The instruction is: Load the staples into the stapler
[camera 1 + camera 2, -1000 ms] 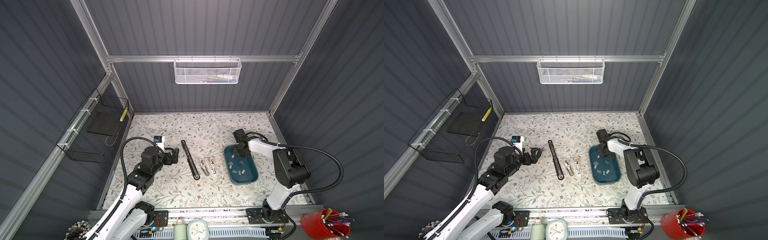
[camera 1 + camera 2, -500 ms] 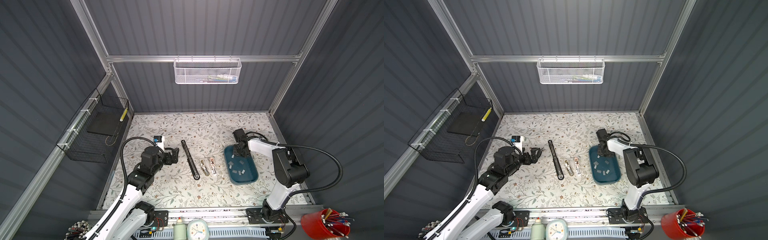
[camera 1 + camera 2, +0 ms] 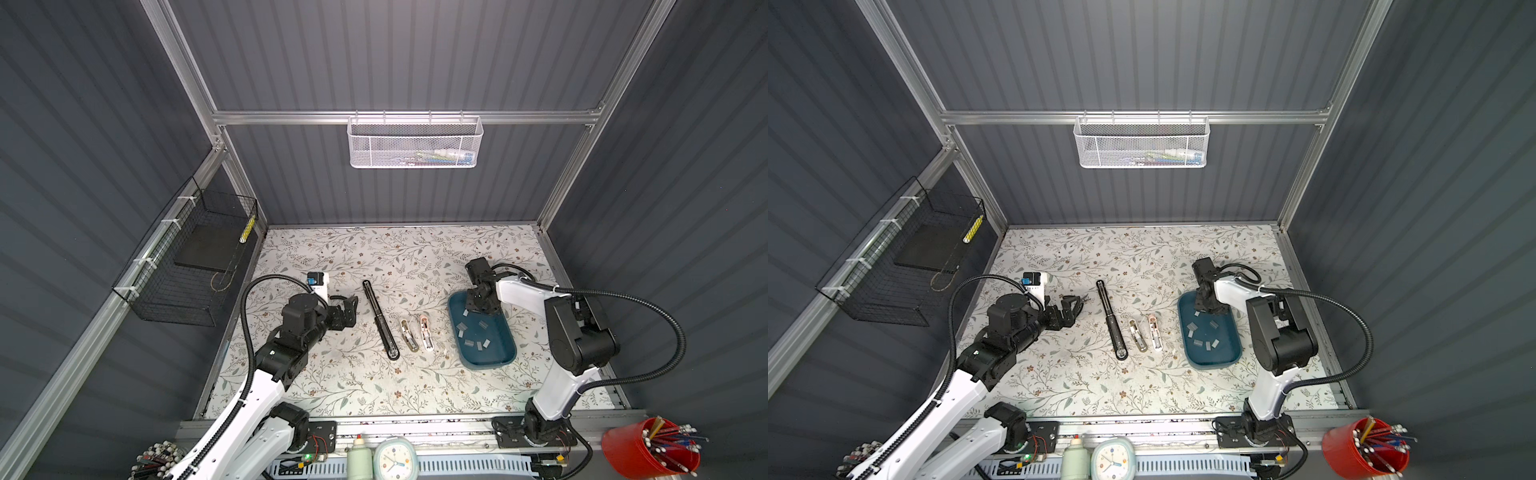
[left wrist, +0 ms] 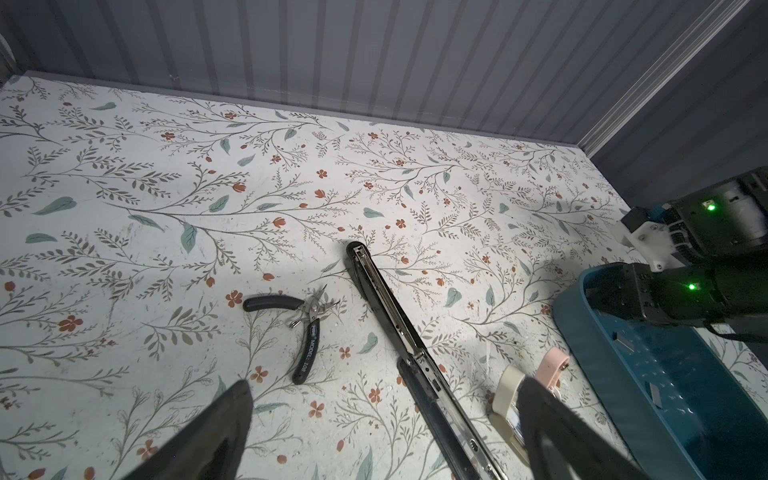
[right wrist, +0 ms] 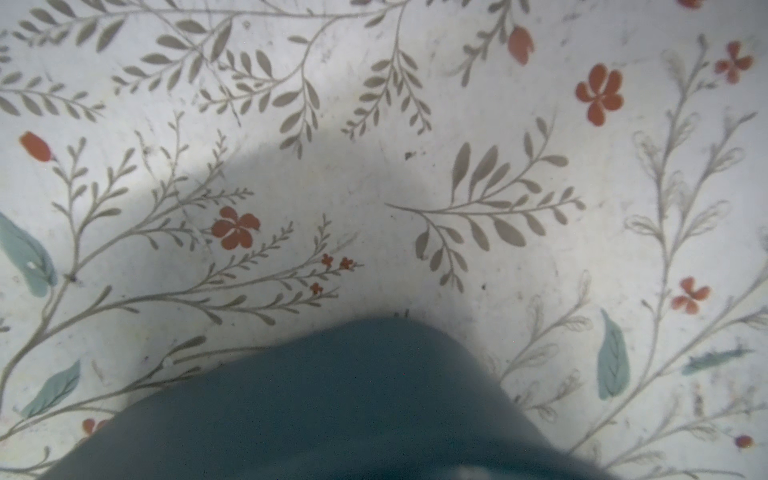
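Before lifting out of tray [image 3: 487, 366] at right, check right end effector [image 3: 478, 306], pinched shut among staples [image 3: 461, 331], for a real catch, can't tell. Lift slow. Use wide-open left end effector [image 3: 351, 310] to steady stapler [image 3: 380, 320].

left arm [image 3: 266, 374]: held high, reaching rightward from tabletop's [image 3: 374, 257] left edge | left pincer [image 3: 352, 311]: jaws spread wide | right arm [image 3: 577, 332]: elbow raised | right pincer [image 3: 476, 307]: pointing down, closed
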Controlling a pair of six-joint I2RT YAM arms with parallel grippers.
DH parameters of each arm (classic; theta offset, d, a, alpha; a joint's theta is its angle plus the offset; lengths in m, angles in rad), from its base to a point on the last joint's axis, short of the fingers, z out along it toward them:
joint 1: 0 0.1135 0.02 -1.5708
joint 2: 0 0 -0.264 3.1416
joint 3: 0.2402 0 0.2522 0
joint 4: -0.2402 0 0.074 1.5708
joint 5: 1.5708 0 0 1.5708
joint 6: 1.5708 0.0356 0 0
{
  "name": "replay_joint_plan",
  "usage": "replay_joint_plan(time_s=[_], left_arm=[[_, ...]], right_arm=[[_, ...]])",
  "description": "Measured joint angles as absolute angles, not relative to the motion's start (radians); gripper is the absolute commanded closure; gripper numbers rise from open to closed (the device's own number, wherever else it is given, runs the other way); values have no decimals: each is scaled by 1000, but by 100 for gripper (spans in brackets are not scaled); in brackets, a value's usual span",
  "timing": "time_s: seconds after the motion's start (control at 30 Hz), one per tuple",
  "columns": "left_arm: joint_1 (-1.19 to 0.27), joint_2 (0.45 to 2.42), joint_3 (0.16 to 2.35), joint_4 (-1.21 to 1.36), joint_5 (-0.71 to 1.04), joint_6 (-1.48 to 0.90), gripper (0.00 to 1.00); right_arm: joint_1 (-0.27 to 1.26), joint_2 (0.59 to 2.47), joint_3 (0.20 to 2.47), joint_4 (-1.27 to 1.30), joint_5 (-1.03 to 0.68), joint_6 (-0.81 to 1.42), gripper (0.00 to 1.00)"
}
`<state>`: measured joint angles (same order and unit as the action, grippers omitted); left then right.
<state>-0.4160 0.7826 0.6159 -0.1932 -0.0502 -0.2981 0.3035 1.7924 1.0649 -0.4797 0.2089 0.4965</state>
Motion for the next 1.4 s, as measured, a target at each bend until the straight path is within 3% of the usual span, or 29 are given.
replay_joint_plan(time_s=[0.17, 0.3, 0.43, 0.87, 1.4], left_arm=[[-416, 783, 616, -193, -51, -298, 1], [-416, 783, 616, -193, -50, -298, 1], [-416, 783, 616, -193, -48, -298, 1], [-416, 783, 616, -193, -47, -298, 1], [-416, 772, 615, -193, -39, -298, 1]], right_arm=[[303, 1792, 1065, -480, 208, 496, 85], [303, 1792, 1065, -480, 209, 500, 69], [302, 1792, 1065, -480, 214, 498, 65], [292, 1793, 1066, -482, 211, 500, 79], [289, 1793, 1066, -485, 206, 496, 86]])
